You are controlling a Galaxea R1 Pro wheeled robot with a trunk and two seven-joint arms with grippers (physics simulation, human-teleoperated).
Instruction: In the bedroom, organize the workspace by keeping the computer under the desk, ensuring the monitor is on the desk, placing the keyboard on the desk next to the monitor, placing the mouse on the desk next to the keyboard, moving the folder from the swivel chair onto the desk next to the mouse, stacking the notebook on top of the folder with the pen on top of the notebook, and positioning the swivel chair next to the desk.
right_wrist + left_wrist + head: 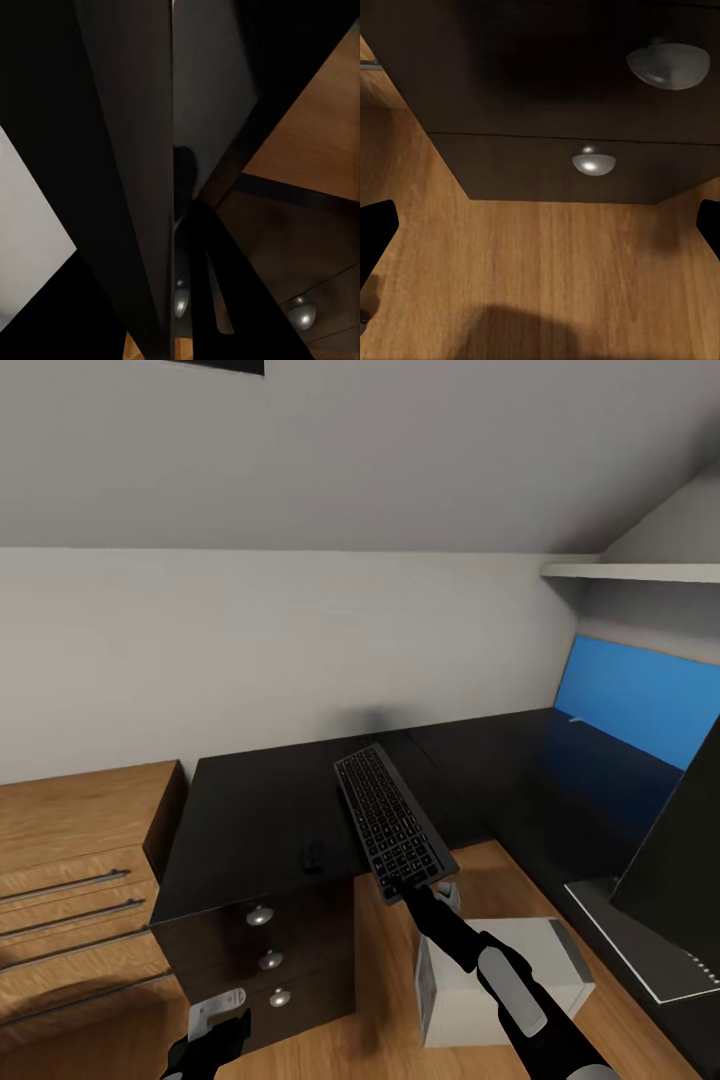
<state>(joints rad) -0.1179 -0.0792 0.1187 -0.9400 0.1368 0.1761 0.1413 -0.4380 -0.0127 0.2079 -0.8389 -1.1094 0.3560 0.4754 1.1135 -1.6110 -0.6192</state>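
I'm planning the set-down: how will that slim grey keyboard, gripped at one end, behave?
The slim grey keyboard with black keys probably stays stiff: it juts straight from the right gripper without sagging. Held by one end, it may pivot or slip. Over the black desk, it should lie flat.

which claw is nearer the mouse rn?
Right. The right claw holds the keyboard just beside the mouse on the desk; the left claw hangs low by the drawers.

No text is legible; the keyboard (392,822) key legends are too small.
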